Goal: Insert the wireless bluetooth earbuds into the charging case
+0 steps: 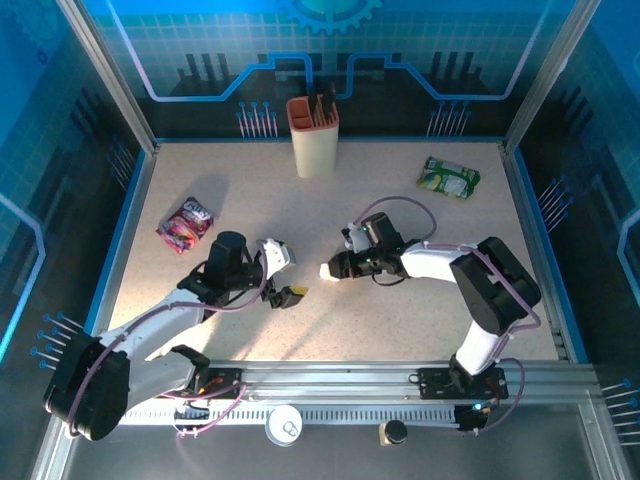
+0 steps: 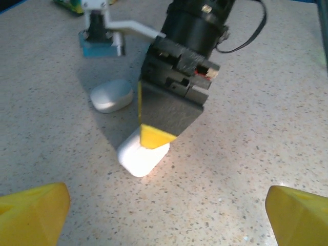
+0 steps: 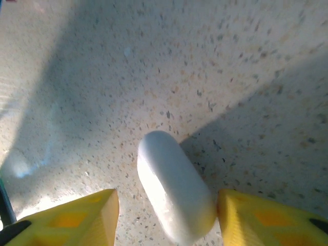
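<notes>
A white rounded charging case (image 3: pixel 174 189) rests on the speckled table between the yellow fingers of my right gripper (image 3: pixel 166 220). The jaws stand apart, with a clear gap on the left side, while the right finger is close against the case. From the left wrist view the right gripper (image 2: pixel 154 136) points down onto this case (image 2: pixel 141 159). A second, pebble-shaped white case (image 2: pixel 111 96) lies shut just beyond it. My left gripper (image 2: pixel 166 215) is wide open and holds nothing, a short way left of the case (image 1: pixel 327 271). The earbuds are out of view.
A tan knife block (image 1: pixel 314 135) stands at the back centre. At the back right lies a green packet (image 1: pixel 448 177), and a red snack packet (image 1: pixel 186 222) lies at the left. The small blue and white object (image 2: pixel 100 47) by my right gripper is its wrist camera.
</notes>
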Available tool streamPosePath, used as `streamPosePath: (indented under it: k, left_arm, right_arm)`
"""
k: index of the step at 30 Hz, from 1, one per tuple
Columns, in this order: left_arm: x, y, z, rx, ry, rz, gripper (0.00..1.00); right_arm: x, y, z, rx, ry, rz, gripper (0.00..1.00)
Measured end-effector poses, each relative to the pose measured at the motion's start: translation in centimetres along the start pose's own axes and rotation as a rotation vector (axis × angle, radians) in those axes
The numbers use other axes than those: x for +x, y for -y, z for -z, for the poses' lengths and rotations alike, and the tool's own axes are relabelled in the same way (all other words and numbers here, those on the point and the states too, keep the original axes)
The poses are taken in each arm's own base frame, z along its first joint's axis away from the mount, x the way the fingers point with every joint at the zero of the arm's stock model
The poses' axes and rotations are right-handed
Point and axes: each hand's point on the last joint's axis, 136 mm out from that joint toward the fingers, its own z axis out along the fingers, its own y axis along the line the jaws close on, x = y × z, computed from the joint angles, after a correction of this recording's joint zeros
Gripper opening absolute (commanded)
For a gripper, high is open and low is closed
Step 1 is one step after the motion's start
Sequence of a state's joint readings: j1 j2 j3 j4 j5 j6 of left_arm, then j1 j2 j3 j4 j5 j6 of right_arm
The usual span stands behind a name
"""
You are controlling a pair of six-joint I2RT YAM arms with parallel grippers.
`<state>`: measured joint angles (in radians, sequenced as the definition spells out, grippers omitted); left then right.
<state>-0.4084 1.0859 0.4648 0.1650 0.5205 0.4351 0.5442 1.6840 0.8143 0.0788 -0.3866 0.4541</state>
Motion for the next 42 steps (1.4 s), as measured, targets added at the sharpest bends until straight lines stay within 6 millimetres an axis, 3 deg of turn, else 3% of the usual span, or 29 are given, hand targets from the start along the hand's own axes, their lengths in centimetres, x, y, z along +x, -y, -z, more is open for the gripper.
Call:
streamPosePath:
  k: [5,9,12,15,20,25,28,34,37,39,42]
  left_arm:
    - [-0.6,-3.4,0.5,-0.174,0.034,0.051,0.99]
    - [0.2,-6.1,1.3,-0.326,0.037,0.100,0.99]
    - [1.1,-8.7,2.6,-0.463,0.040,0.152,0.99]
    - [2.2,-11.1,4.4,-0.597,0.060,0.210,0.99]
    - [5.8,-14.0,7.2,-0.770,0.079,0.323,0.99]
    - [7.8,-16.0,8.4,-0.846,0.095,0.406,0.99]
    - [8.6,-17.2,8.9,-0.877,0.112,0.441,0.99]
    - [9.6,-20.0,9.3,-0.917,0.132,0.494,0.99]
    - [11.1,-21.3,9.1,-0.928,0.135,0.539,0.99]
    - [12.0,-21.5,9.1,-0.931,0.122,0.569,0.99]
    - [11.7,-21.6,9.1,-0.928,0.134,0.569,0.99]
  right_arm:
    - [-3.4,-0.7,4.3,0.063,0.158,0.089,0.63]
    - [-5.6,0.1,8.3,0.167,0.299,0.151,0.71]
    - [-6.2,2.1,11.2,0.282,0.387,0.176,0.78]
    - [-6.4,4.7,14.2,0.437,0.475,0.215,0.92]
    - [-6.1,9.9,18.1,0.706,0.584,0.260,0.98]
    - [-4.5,15.8,19.0,0.842,0.603,0.204,1.00]
    - [-3.7,18.2,18.6,0.870,0.597,0.176,1.00]
    - [-5.3,19.2,18.8,0.849,0.674,0.198,1.00]
    - [-5.3,20.6,18.2,0.841,0.680,0.185,1.00]
    - [-5.0,20.9,17.7,0.830,0.669,0.183,1.00]
    - [-5.5,20.6,17.7,0.811,0.688,0.197,1.00]
